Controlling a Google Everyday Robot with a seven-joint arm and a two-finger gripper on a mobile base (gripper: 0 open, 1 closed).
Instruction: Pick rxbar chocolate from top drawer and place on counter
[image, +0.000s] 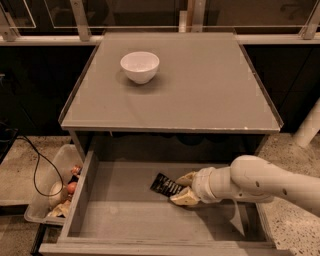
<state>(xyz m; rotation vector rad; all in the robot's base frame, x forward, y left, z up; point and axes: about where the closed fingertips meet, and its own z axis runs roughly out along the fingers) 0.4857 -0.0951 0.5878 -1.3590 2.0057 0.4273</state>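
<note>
The rxbar chocolate (164, 184), a small black wrapped bar with white lettering, lies flat on the bottom of the open top drawer (120, 220), near its middle. My gripper (183, 189) reaches into the drawer from the right at floor level. Its tan fingers (185, 178) are closed, and the bar's right end lies between them. The bar rests on the drawer floor. The grey counter (200, 85) with its thin metal rim is above the drawer.
A white bowl (140, 66) stands on the counter at the back left. A clear plastic bin (47, 192) of small items sits on the floor left of the drawer, with a black cable (35, 165) beside it. My white arm (260, 182) crosses the drawer's right side.
</note>
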